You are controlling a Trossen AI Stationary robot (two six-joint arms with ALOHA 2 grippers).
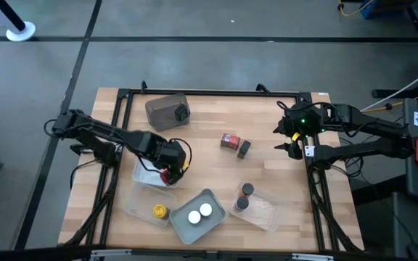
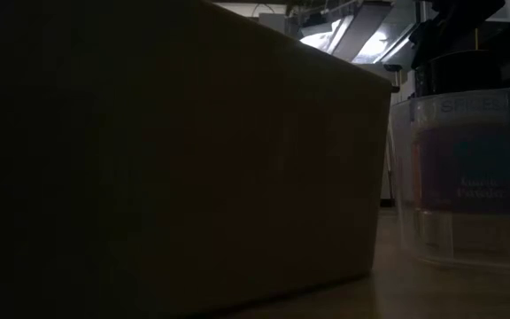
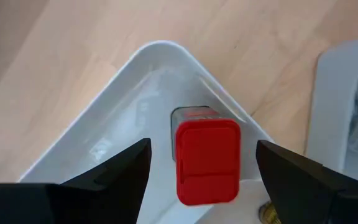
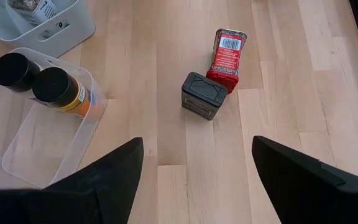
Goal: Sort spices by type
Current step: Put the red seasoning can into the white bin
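Observation:
A red spice box (image 3: 207, 162) stands on end in a corner of the white tray (image 3: 129, 81). My left gripper (image 3: 202, 149) hovers above it, open, one finger on each side of the box and clear of it; in the high view this gripper (image 1: 170, 168) is at the table's left. Mid-table, another red box (image 4: 227, 53) lies flat with a black box (image 4: 201, 94) against its end. My right gripper (image 4: 196, 146) waits open above the table's right side (image 1: 294, 138).
A clear tray (image 1: 261, 210) holds two dark-lidded jars (image 4: 51, 87). A grey tray (image 1: 198, 217) holds two white-lidded jars. Another clear tray (image 1: 147, 210) holds a yellow-lidded jar (image 1: 160, 211). A brown tub (image 1: 167, 110) stands at the far side. The low view shows a big dark side wall and a jar in a clear tray.

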